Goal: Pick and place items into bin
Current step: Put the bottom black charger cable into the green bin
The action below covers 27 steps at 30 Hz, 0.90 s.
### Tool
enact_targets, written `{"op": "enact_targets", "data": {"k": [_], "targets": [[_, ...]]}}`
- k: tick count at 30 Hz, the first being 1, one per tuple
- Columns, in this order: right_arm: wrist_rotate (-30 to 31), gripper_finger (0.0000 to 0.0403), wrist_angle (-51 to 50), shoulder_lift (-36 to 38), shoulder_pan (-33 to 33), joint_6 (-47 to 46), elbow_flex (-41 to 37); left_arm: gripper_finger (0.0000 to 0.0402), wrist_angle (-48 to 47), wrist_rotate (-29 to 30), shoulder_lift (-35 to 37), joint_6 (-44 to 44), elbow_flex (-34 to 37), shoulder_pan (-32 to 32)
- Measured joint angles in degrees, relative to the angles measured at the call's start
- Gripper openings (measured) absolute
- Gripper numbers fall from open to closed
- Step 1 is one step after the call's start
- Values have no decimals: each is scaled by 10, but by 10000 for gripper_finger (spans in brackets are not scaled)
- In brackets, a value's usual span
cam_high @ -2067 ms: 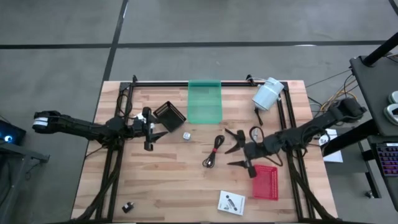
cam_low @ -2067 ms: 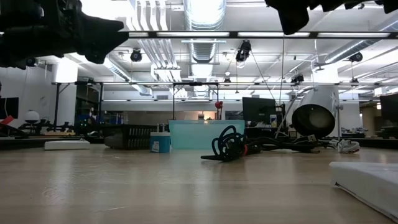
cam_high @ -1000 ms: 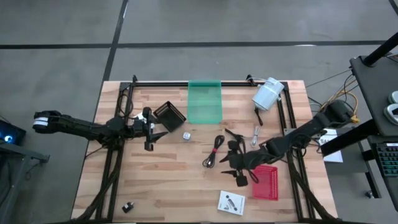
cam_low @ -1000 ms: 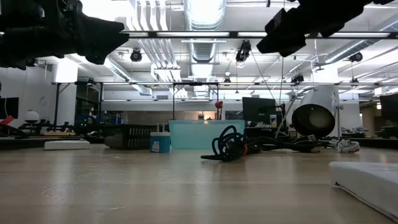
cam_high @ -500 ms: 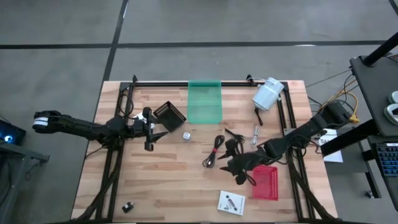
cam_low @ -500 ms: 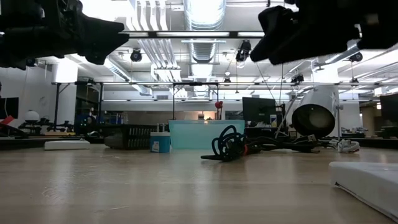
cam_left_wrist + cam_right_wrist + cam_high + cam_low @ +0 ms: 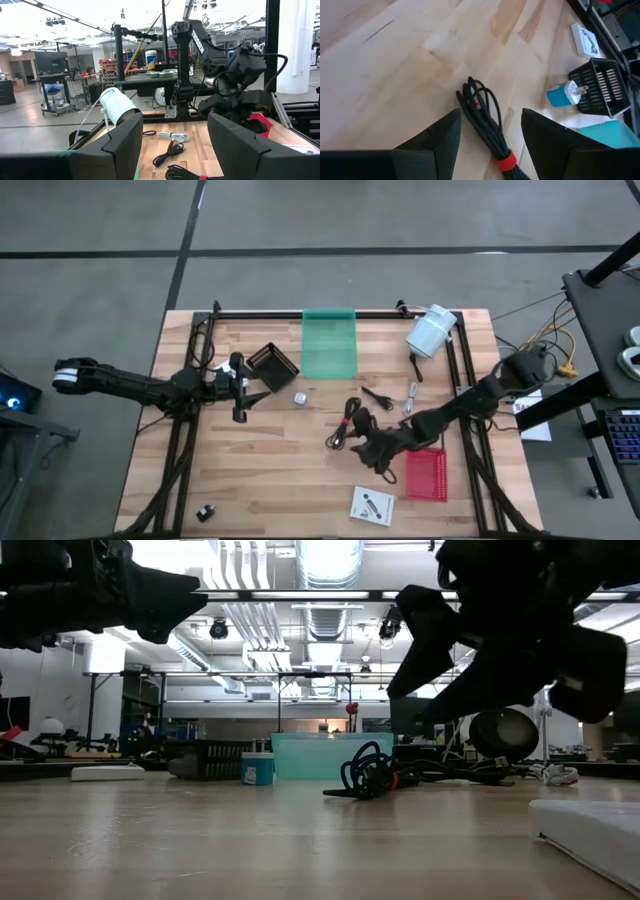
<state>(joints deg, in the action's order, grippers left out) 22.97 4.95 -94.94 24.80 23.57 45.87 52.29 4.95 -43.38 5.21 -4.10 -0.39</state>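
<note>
The right gripper [image 7: 366,442] is hovering above the table [image 7: 270,480] with its fingers [image 7: 440,140] spread apart and nothing between them. The cable [image 7: 343,425], a black coil bound with a red tie, is lying flat on the wood just beside that gripper, on the side toward the green bin [image 7: 329,343]. In the right wrist view the cable [image 7: 485,122] is showing in the gap between the two fingers, farther out than the tips and lower, untouched. From the low view the right gripper [image 7: 500,640] is hanging clear above the cable [image 7: 368,775].

The tool [image 7: 377,397], small and black, is lying near the cable, and the metal piece [image 7: 410,397] is resting beside it toward the right rail. The cube [image 7: 300,397] is sitting between the black basket [image 7: 273,363] and the cable, below the bin. The packet [image 7: 371,506] is lying near the front edge, beside the red basket [image 7: 428,474]. The black piece [image 7: 206,512] is sitting well apart at the front left corner.

The left gripper [image 7: 252,392] is waiting beside the black basket, its fingers [image 7: 120,145] parted and empty.
</note>
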Motion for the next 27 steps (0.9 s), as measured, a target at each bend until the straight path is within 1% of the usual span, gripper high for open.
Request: {"op": "enact_targets", "data": {"k": [5, 12, 19, 27], "targets": [[1, 194, 1, -21, -1, 24, 21, 208, 0, 0, 0, 0, 0, 0], [1, 194, 0, -50, -3, 27, 42, 208, 0, 0, -1, 0, 0, 0], [-1, 194, -1, -86, -6, 60, 58, 208, -1, 0, 0, 0, 0, 0], [14, 194, -3, -112, -13, 80, 75, 208, -1, 0, 0, 0, 0, 0]]}}
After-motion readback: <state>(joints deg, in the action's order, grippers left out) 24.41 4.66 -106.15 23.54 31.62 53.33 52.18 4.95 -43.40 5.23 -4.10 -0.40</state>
